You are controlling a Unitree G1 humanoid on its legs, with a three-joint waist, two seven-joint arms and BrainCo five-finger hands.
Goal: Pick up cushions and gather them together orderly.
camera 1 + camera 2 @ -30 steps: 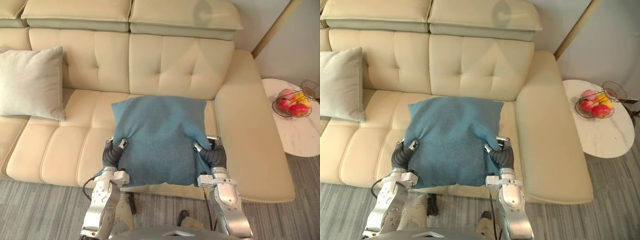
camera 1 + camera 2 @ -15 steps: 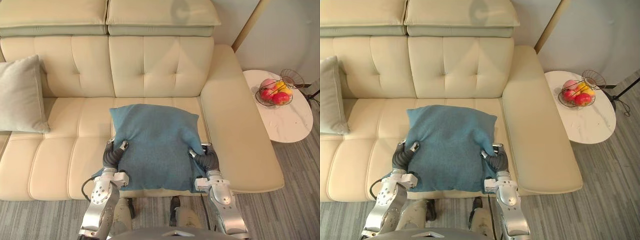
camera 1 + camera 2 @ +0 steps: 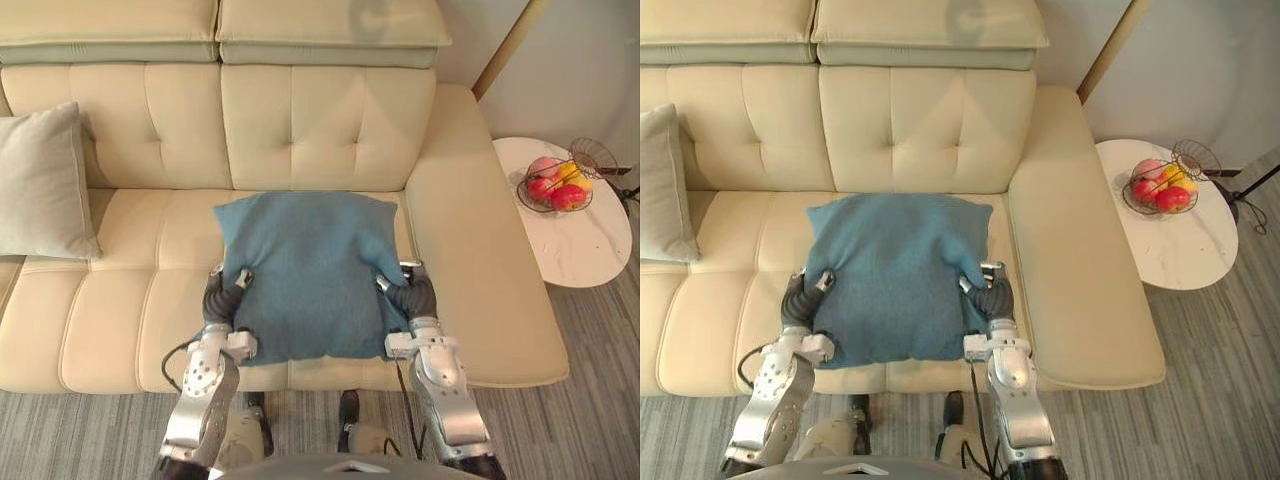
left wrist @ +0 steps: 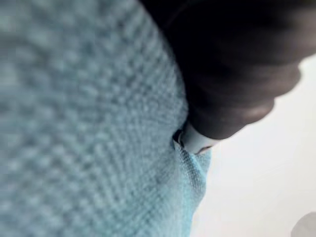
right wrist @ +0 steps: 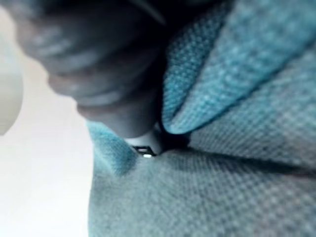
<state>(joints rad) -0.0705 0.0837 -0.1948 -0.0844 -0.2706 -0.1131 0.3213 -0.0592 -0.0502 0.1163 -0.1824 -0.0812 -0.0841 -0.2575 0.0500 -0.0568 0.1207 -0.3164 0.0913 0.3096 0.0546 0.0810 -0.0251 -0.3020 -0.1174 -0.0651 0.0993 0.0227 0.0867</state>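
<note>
You have the blue woven square cushion [image 3: 305,265] held between both hands over the right end seat of the cream tufted leather sofa [image 3: 330,120]. Its near edge stops short of the seat's front edge.

Your left hand [image 3: 218,305] grips the cushion's left edge and your right hand [image 3: 415,298] grips its right edge. On each, the thumb presses down into the top face while the fingers go under the cloth, so both are clamped on the cushion. In the right wrist view a fold of blue fabric is pinched against the hand.

A pale grey square cushion [image 3: 45,180] leans against the sofa back at the far left, well apart from the blue one. To the right of the sofa, a round white marbled surface [image 3: 590,255] carries a wire bowl of red and yellow fruit [image 3: 553,187].
</note>
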